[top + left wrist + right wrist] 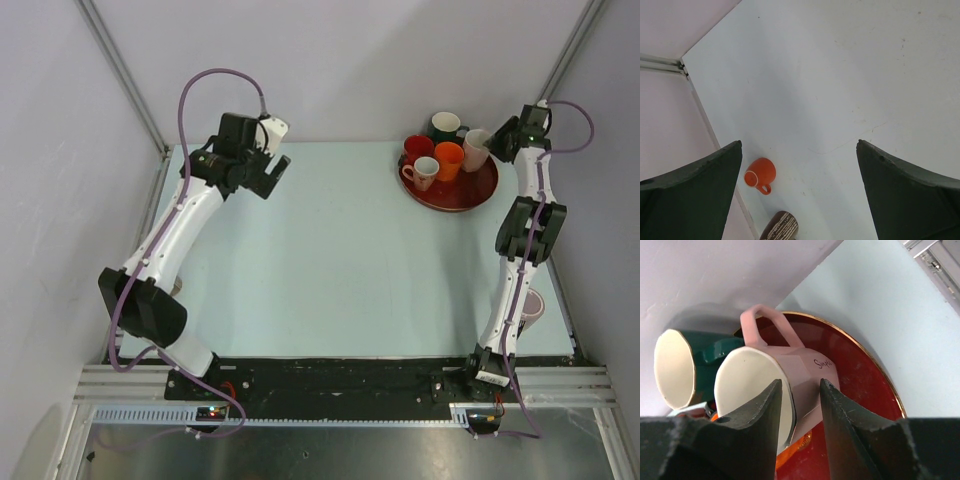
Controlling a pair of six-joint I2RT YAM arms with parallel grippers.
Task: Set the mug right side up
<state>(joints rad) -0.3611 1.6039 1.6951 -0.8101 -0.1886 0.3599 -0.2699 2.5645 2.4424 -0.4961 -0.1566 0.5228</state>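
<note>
A pale pink mug with a cream inside is tilted over the red tray, its mouth facing the wrist camera and its handle up. My right gripper is part open around its wall, one finger inside the rim and one outside. In the top view the gripper is at the mug at the tray's back right edge. My left gripper is open and empty, raised over the table's back left. The left wrist view shows bare table and two mugs between its fingers.
On the tray stand a green mug, a red mug, an orange mug and a white mug. A pinkish mug sits by the right arm. An orange mug, base showing, and a brown striped mug lie near the table's left edge.
</note>
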